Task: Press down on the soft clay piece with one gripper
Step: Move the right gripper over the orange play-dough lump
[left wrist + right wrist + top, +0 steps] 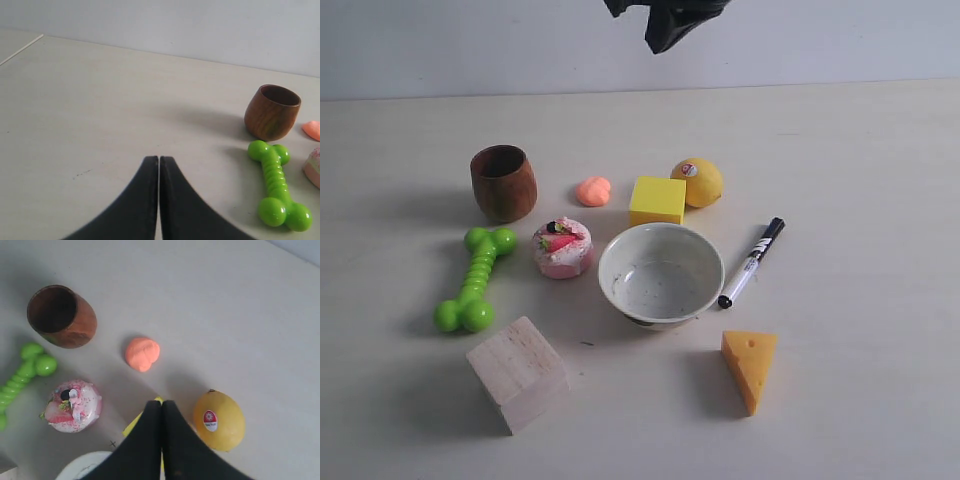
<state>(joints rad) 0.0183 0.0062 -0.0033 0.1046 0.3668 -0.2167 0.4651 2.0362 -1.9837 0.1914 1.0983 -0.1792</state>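
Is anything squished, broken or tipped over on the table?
Only the soft clay piece looks squished: a crease runs across it, so it looks like two little lumps pushed together. The wooden cup and the bowl stand upright, and nothing is spilled.

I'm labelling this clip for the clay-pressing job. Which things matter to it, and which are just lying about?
Job: soft clay piece; right gripper, shut.
Lying about: wooden cup, green bone toy, cake toy, yellow cube, lemon, bowl, marker, cheese wedge, wooden block.
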